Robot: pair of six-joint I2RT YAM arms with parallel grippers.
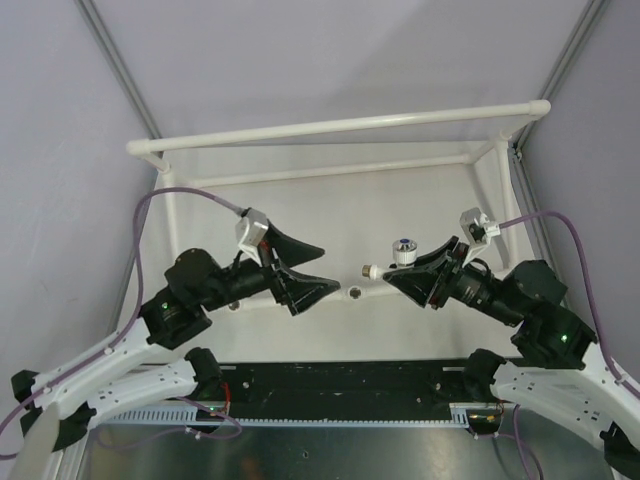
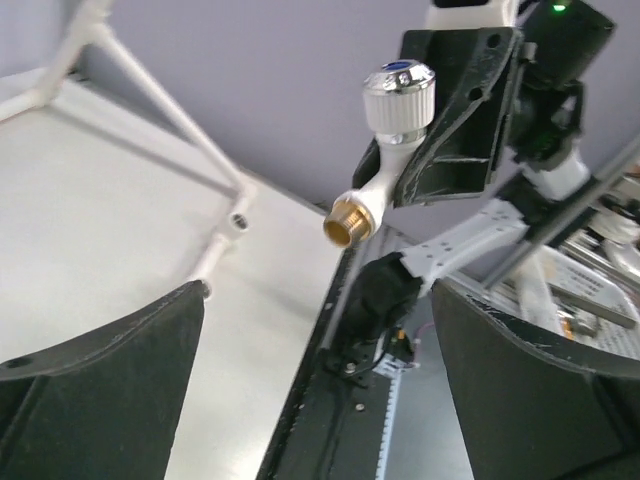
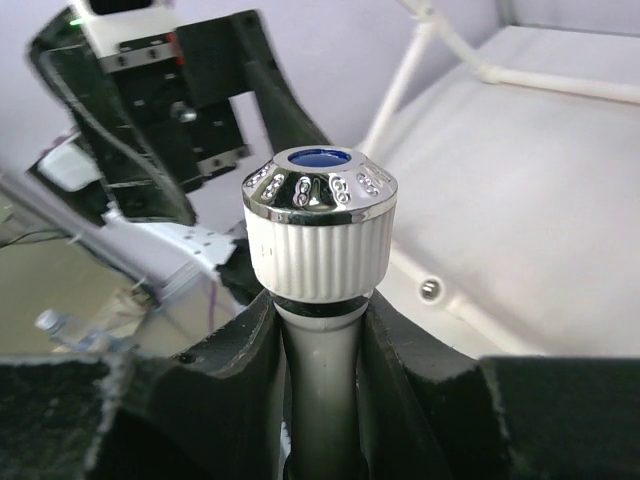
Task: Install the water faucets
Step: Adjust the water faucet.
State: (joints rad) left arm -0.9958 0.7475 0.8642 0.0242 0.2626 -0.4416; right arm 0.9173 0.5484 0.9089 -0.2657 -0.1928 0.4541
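One faucet (image 3: 318,240), probably light, stiff and slick, is clamped below its knob by the right gripper (image 3: 320,330). Near the faucet, the left gripper (image 1: 328,268) has its jaws apart.

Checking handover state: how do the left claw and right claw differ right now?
Left claw has its jaws spread wide and holds nothing; right claw is shut on the water faucet, gripping its body below the knob. Left claw points rightward, right claw leftward, with the faucet's brass end aimed at the left claw. Shared: both are black and face each other near mid-table.
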